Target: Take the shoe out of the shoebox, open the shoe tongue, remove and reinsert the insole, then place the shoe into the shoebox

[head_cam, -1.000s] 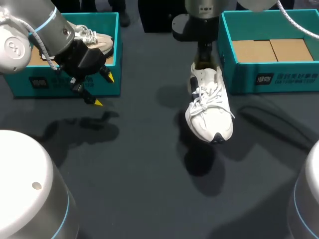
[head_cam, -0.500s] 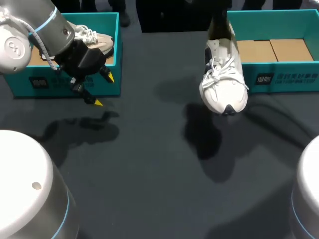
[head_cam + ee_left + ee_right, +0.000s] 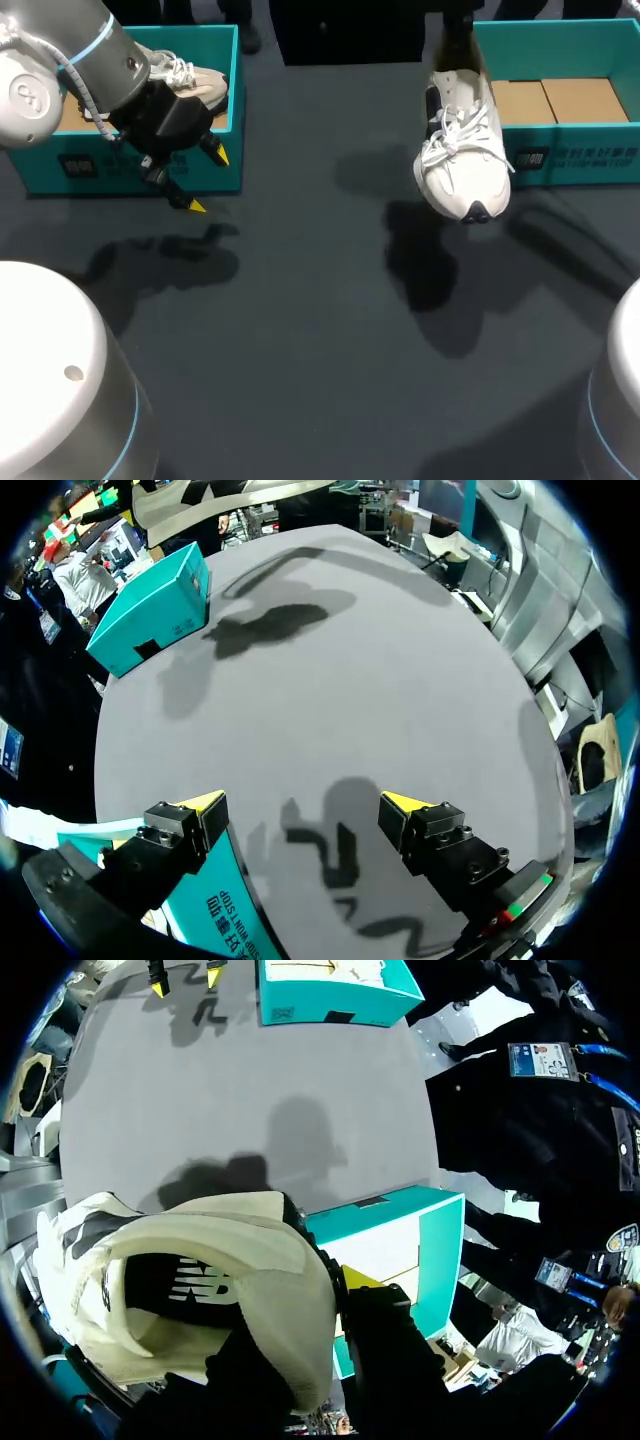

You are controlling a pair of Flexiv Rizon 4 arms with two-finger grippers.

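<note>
My right hand (image 3: pixel 335 1295) clamps the white laced sneaker (image 3: pixel 462 150) by its heel beside the teal cardboard shoebox (image 3: pixel 575 158); my left hand (image 3: pixel 208 180) has fingers apart.

The shoe (image 3: pixel 462 170) is white cloth with woven laces. The box (image 3: pixel 560 50) is matt teal card, bare brown inside. The table (image 3: pixel 300 330) is matt grey.

A teal box (image 3: pixel 40 172) sits on a dark grey tabletop (image 3: pixel 300 350). Inside the box lies a cream laced shoe (image 3: pixel 190 78), toe toward its right wall. Shadows (image 3: pixel 160 255) darken the tabletop in front of the box.
</note>
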